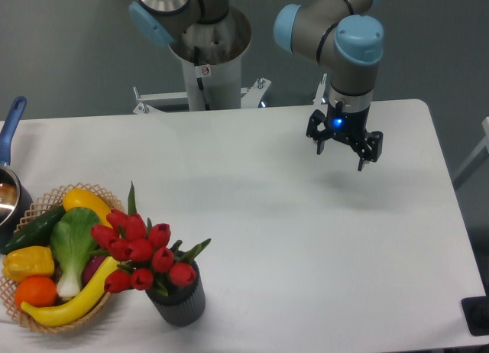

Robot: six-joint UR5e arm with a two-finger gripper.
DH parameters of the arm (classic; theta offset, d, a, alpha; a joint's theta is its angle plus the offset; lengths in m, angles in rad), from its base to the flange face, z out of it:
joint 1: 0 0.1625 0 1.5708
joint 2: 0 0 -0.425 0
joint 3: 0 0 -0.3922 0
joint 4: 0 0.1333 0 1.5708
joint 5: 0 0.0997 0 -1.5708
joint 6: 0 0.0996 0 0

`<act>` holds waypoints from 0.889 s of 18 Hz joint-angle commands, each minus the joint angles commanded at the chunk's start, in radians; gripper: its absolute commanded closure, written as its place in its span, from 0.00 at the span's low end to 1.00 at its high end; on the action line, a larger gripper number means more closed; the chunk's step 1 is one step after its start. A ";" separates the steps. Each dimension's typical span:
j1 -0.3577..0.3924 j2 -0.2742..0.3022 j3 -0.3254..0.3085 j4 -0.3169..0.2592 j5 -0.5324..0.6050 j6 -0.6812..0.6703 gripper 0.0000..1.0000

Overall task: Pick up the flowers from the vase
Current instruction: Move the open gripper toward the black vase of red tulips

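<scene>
The flowers (141, 250), a bunch of red tulip buds with green leaves, stand in the vase (179, 301), a short dark ribbed cylinder near the table's front left. My gripper (344, 150) hangs above the table at the back right, far from the vase. Its two fingers are spread apart with nothing between them, so it is open.
A woven wicker basket (57, 322) left of the vase holds a bok choy (72, 246), a banana (72, 303), peppers and an orange. A pot with a blue handle (11, 124) sits at the left edge. The arm's base (206, 55) stands behind the table.
</scene>
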 joint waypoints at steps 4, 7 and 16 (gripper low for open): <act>0.008 0.005 -0.002 0.002 -0.003 0.000 0.00; 0.020 0.024 -0.009 0.000 -0.027 0.000 0.00; 0.025 0.193 -0.110 0.003 -0.503 -0.023 0.00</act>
